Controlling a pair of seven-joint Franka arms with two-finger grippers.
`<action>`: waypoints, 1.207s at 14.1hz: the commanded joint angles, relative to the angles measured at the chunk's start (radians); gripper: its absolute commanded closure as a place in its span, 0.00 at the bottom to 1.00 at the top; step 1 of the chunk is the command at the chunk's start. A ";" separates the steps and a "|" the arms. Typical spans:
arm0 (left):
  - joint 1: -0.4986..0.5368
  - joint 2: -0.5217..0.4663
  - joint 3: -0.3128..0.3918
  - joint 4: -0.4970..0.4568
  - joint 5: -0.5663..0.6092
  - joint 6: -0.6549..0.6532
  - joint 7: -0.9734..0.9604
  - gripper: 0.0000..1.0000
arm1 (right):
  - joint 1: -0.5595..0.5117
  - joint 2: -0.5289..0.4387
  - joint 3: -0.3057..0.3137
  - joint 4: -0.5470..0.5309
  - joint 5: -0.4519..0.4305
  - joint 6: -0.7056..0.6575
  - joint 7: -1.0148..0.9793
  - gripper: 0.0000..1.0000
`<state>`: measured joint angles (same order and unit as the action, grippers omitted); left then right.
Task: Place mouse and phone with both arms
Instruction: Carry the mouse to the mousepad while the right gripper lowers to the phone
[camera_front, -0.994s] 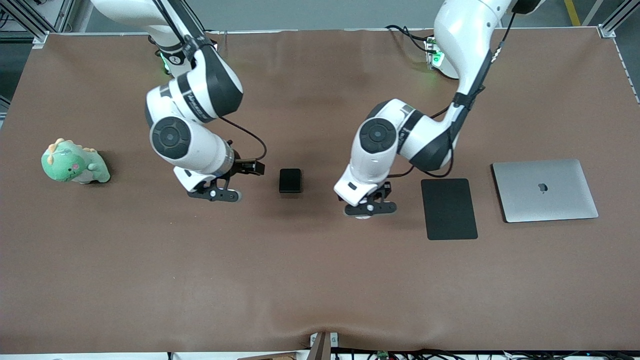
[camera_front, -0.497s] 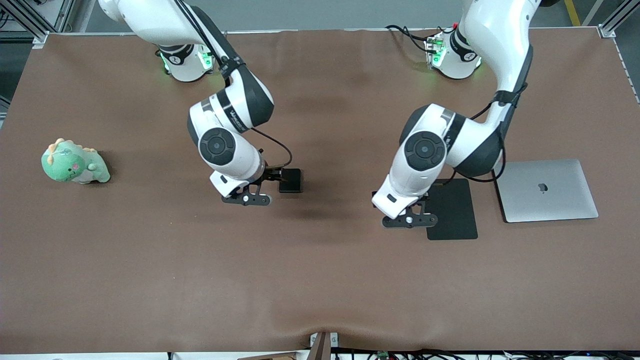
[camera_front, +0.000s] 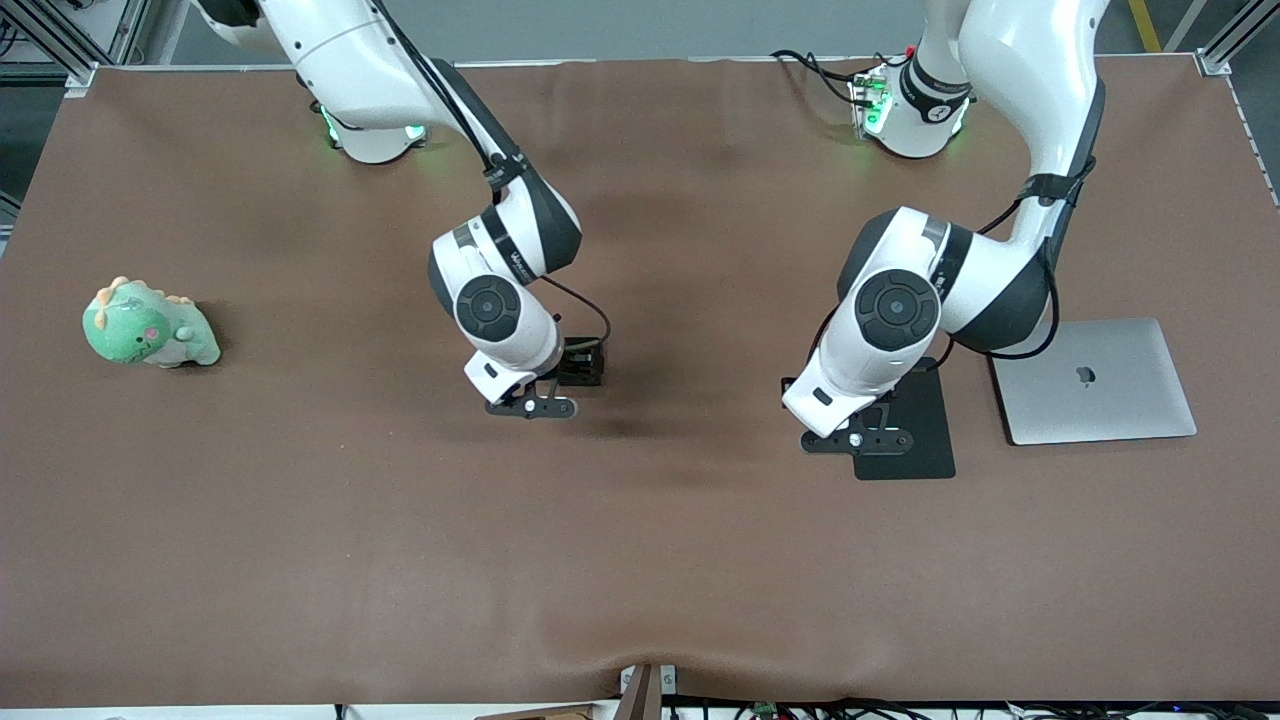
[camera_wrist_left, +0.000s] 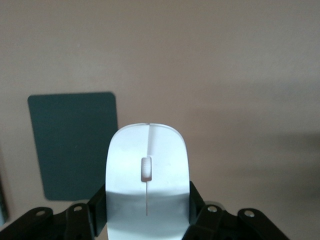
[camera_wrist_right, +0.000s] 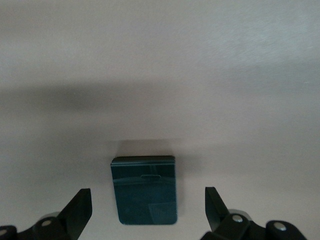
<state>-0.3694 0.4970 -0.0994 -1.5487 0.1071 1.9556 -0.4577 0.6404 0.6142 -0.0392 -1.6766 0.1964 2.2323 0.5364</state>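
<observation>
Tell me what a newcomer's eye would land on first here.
The white mouse clamped in the left gripper, over the edge of the black mouse pad beside the closed silver laptop. Next, the right gripper, fingers spread, over the small black phone mid-table. Last, a green dinosaur plush alone toward the right arm's end.

A green plush dinosaur (camera_front: 148, 325) lies on the brown table cover (camera_front: 640, 560) toward the right arm's end. A closed silver laptop (camera_front: 1100, 385) lies flat toward the left arm's end, with a flat black mouse pad (camera_front: 925, 440) just beside it, apart from it. Black cables (camera_front: 815, 70) lie at the table's edge.
</observation>
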 joint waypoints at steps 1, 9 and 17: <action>0.017 -0.044 -0.008 -0.037 0.009 -0.065 0.047 0.84 | 0.025 0.010 -0.008 -0.037 0.018 0.061 0.007 0.00; 0.167 -0.129 -0.011 -0.190 0.008 -0.045 0.119 0.84 | 0.062 0.033 -0.010 -0.068 0.018 0.119 0.016 0.00; 0.245 -0.137 -0.006 -0.442 0.008 0.354 0.074 0.84 | 0.073 0.047 -0.010 -0.091 0.017 0.153 0.016 0.00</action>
<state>-0.1538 0.3935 -0.0993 -1.9357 0.1071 2.2651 -0.3693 0.6933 0.6598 -0.0395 -1.7546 0.1964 2.3667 0.5411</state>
